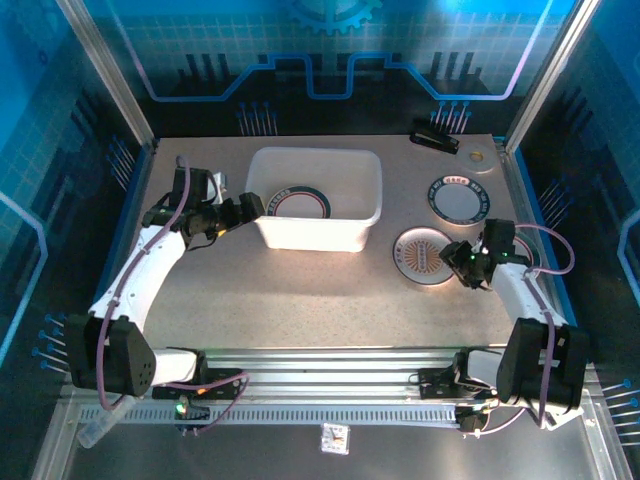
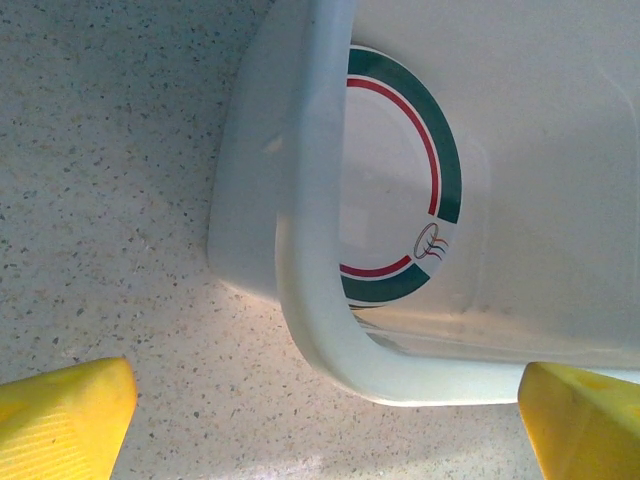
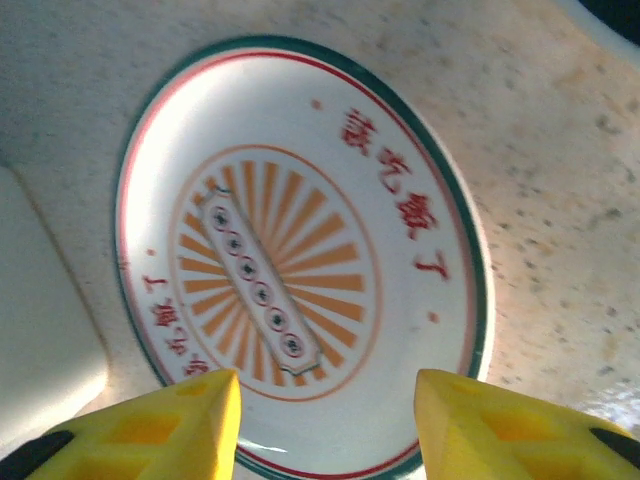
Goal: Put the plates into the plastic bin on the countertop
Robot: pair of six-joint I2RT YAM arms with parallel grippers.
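The white plastic bin (image 1: 318,228) stands mid-countertop with one green-and-red-rimmed plate (image 1: 297,203) lying inside. In the left wrist view its rounded rim corner (image 2: 330,340) frames that plate (image 2: 400,180). My left gripper (image 1: 250,207) hovers at the bin's left wall, open, its yellow fingertips (image 2: 60,420) straddling the corner with nothing held. Three plates lie on the countertop (image 1: 300,290) to the right: a dark-rimmed one (image 1: 459,197), an orange sunburst one (image 1: 422,255) and one partly hidden under the right arm. My right gripper (image 1: 458,260) is open just over the sunburst plate's (image 3: 300,250) near edge, fingers (image 3: 190,420) apart.
A black object (image 1: 435,138) and a small tan ring (image 1: 477,157) sit at the back right corner. The bin's pale wall (image 3: 40,330) shows left of the sunburst plate. A metal rail (image 1: 330,360) borders the front; blue walls close in the sides.
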